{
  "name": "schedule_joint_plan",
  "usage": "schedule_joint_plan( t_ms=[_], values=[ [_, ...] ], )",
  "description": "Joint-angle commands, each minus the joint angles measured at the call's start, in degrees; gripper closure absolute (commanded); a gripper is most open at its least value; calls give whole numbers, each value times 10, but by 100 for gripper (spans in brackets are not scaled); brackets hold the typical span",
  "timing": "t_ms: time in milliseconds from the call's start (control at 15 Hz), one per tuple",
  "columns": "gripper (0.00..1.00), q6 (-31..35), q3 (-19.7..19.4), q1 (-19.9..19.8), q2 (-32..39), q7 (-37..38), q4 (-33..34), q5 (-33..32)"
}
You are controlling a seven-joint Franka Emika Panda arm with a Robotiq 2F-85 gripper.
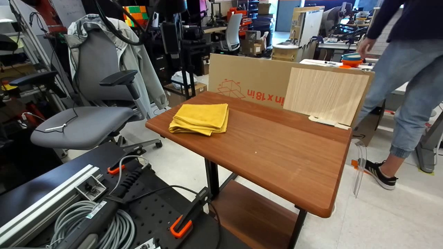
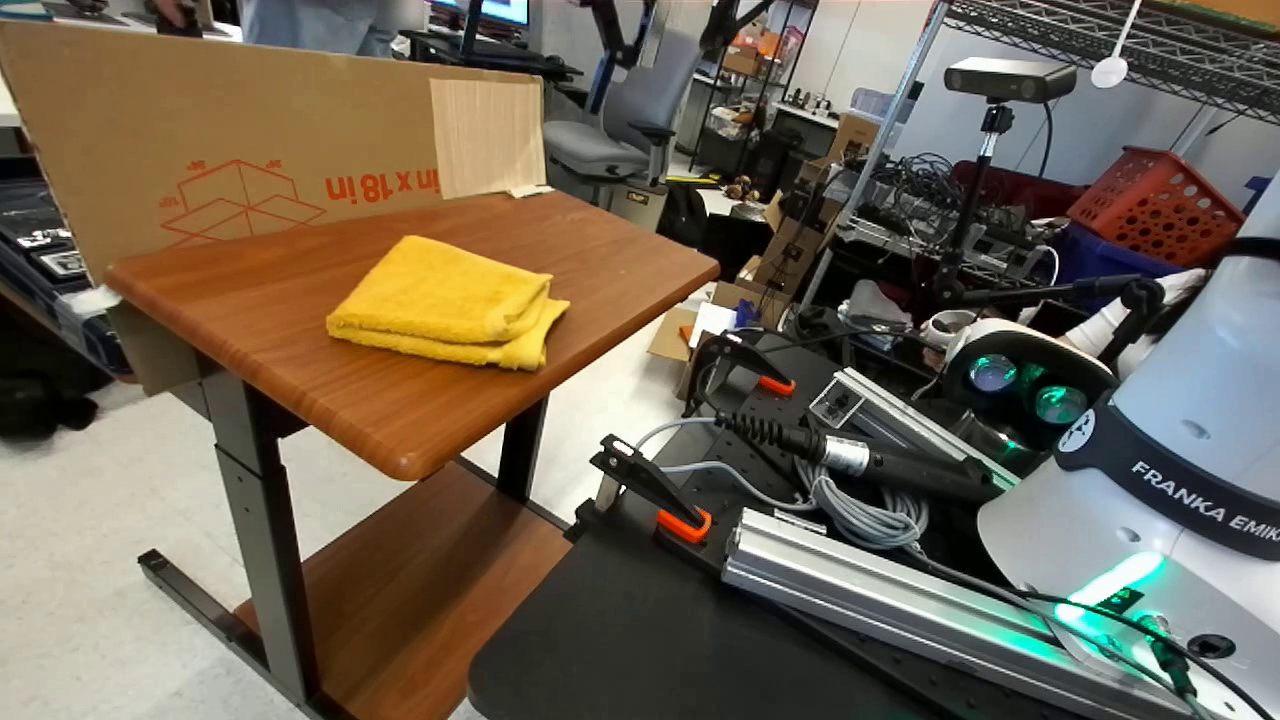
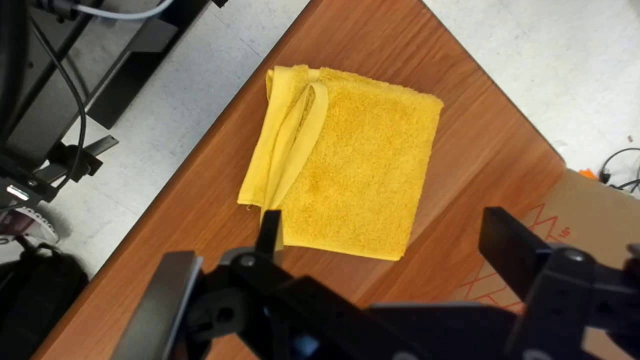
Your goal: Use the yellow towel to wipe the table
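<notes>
The yellow towel lies folded flat on the brown wooden table. In both exterior views the towel rests near one end of the table. In the wrist view a loose fold stands up along the towel's left side. My gripper is open and empty, with its fingers wide apart. It is above the table. The left fingertip overlaps the towel's lower left corner in the picture, and the right one appears beyond the towel. I see no contact with the towel.
A cardboard sheet stands along one long table edge, with a pale wood panel against it. A black bench with clamps, cables and an aluminium rail is beside the table. A grey chair and a person are nearby.
</notes>
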Motion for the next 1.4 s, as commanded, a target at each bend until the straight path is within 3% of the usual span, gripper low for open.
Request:
schedule_joint_plan(
  t_ms=[0,133,333,533,600,733,933,1067,1333],
  values=[
    [0,32,-28,15,141,91,71,-37],
    [0,63,-50,27,209,116,100,-34],
    [0,163,-82,48,301,142,134,-1],
    [0,208,-94,55,366,142,159,36],
    [0,185,-97,56,327,122,128,31],
    [0,194,-99,58,356,122,145,41],
    [0,195,-106,62,345,125,139,37],
    [0,184,-128,63,365,142,155,35],
    [0,167,-188,20,388,163,160,49]
  ],
)
